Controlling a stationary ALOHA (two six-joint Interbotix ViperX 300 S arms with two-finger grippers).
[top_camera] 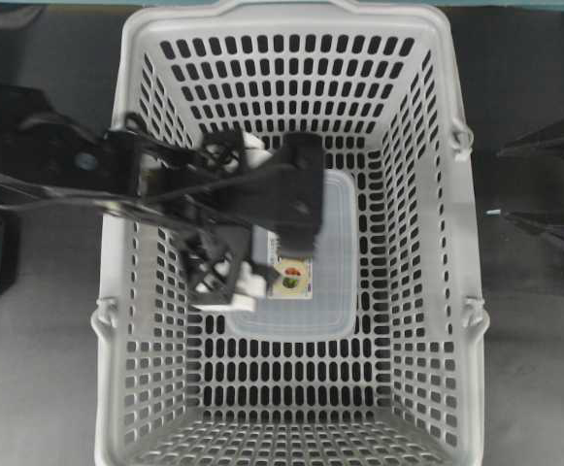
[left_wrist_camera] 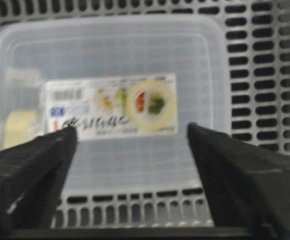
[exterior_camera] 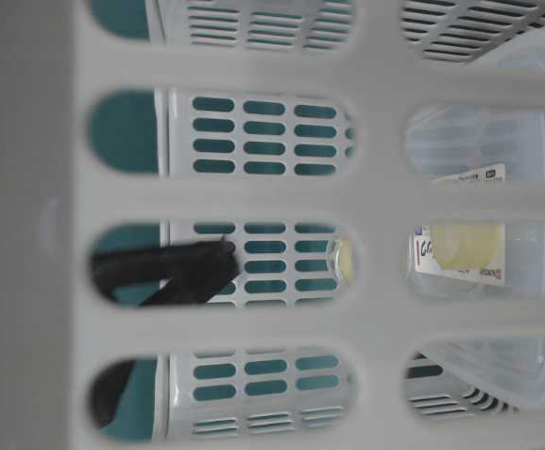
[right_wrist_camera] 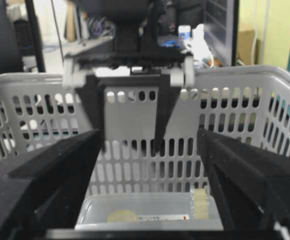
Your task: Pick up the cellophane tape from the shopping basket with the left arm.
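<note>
Overhead view: one big light-grey slotted plastic shopping basket (top_camera: 427, 291) on a dark surface (top_camera: 39, 379), one clear rectangular plastic box with a white-and-red food label (top_camera: 335, 282) flat on its floor. The bulky black left arm (top_camera: 58, 165) reaches in over the left rim; its lattice-framed left gripper (top_camera: 262, 209) hangs above the box and hides the box's left part, so the tape does not show here.

Left wrist view shows what overhead hides: the small pale-yellowish translucent roll of cellophane tape (left_wrist_camera: 19, 127) sits at the box's left end, beside the label, probably on the lid, though blur makes that hard to confirm. Both fingers stand wide apart above the box, nothing between them, not touching the tape.

Right wrist view: same box, tape roll standing on edge at its right end (right_wrist_camera: 200, 202); a round pale spot on the label is too blurred to name. The black pointed right gripper (right_wrist_camera: 149, 165) is outside the basket, spread wide, empty.

Table-level view: mostly basket wall, box seen through slots.
</note>
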